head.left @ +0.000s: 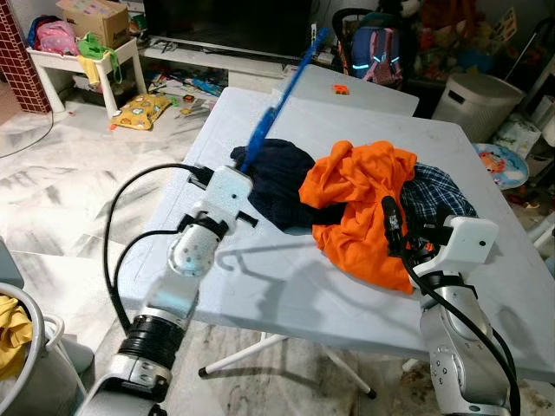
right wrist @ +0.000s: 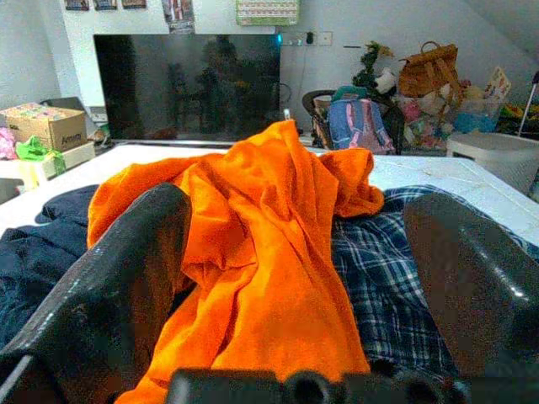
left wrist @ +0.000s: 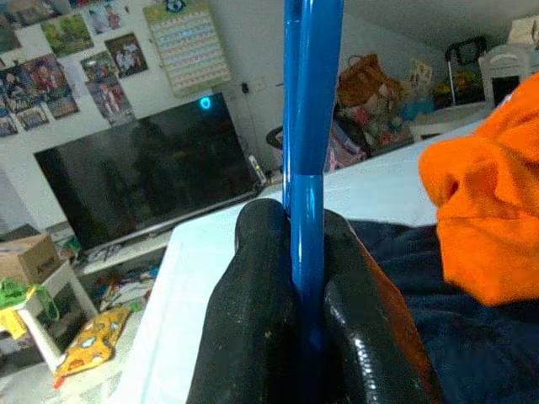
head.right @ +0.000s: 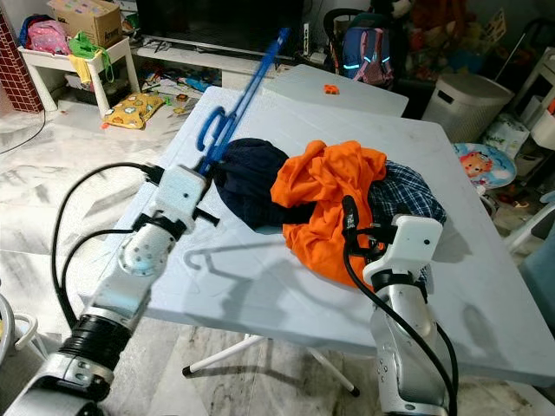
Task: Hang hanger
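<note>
Clamped tight, my left gripper (left wrist: 307, 278) pinches the blue hanger (head.left: 286, 91) between both black fingers (left wrist: 257, 295), low on its shaft. From there the hanger slants up and away over the white folding table (head.left: 286, 277), its hook curling near the navy garment (head.left: 282, 178). My left arm reaches forward from the table's near-left edge, wrist bent upward, black cables looping beside it. My right gripper (right wrist: 295, 252) stands with its fingers wide apart, held at the near side of the orange shirt (head.left: 360, 204), pointing into the pile without touching it. Beside the orange shirt lies a blue plaid shirt (head.left: 438, 195). My right wrist view looks past the clothes to a dark television (right wrist: 185, 84) on the far wall; my left wrist view adds posters (left wrist: 109, 71) above that screen.
</note>
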Controlling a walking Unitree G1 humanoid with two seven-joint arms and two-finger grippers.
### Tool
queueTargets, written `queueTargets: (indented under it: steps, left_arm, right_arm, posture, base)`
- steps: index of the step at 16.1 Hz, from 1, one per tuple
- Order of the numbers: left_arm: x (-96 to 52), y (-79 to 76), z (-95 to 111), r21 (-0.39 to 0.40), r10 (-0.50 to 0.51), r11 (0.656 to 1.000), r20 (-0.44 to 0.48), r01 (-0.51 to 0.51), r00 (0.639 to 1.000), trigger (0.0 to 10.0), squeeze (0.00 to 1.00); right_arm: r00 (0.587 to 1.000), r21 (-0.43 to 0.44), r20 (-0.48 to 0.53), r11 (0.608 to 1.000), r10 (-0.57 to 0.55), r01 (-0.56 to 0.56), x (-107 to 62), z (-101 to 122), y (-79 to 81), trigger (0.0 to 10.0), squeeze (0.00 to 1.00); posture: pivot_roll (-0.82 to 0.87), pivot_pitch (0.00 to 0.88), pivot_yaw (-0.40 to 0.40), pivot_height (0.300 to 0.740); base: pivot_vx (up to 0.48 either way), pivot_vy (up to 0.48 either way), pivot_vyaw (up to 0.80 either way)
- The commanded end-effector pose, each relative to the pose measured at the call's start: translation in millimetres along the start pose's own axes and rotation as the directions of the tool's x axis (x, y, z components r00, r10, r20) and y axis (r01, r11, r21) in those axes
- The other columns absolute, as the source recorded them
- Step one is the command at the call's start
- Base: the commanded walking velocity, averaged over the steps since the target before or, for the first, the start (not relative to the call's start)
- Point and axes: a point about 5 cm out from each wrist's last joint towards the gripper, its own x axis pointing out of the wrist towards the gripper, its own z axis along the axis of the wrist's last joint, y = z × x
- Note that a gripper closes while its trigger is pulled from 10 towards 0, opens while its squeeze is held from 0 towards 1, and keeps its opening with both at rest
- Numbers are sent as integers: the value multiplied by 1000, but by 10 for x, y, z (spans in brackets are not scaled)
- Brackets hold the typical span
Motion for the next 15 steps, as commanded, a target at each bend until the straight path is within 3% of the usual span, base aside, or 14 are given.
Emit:
queueTargets:
  steps: [1,4,5,8,15]
  left_arm:
    - [42,-23,54,4,-14,1000,25,13,1000,10000,0]
    - [-37,-148,49,-22,-38,999,35,39,999,10000,0]
    - [-65,-206,49,-63,-36,997,28,37,999,10000,0]
    - [-76,-299,94,-67,-59,996,49,62,997,10000,0]
    - [-34,-264,131,-63,-51,997,55,54,997,10000,0]
  right_arm:
    - [1000,-12,14,1000,-8,8,15,57,-24,10000,1000]
    - [1000,-13,16,1000,-22,22,-21,69,-61,10000,1000]
    - [1000,-17,11,999,-26,27,-39,57,-77,10000,1000]
    - [999,-24,6,999,-33,33,-31,53,-92,10000,1000]
    - [1000,-27,-3,999,-21,21,-7,24,-61,10000,1000]
  posture:
    - [161,0,-110,740]
    - [156,0,-108,740]
    - [154,0,-109,740]
    - [153,0,-109,740]
    - [158,0,-107,740]
  base:
    - [0,0,0]
    - [0,0,0]
    - [-240,0,0]
    - [-250,0,0]
    - [-249,0,0]
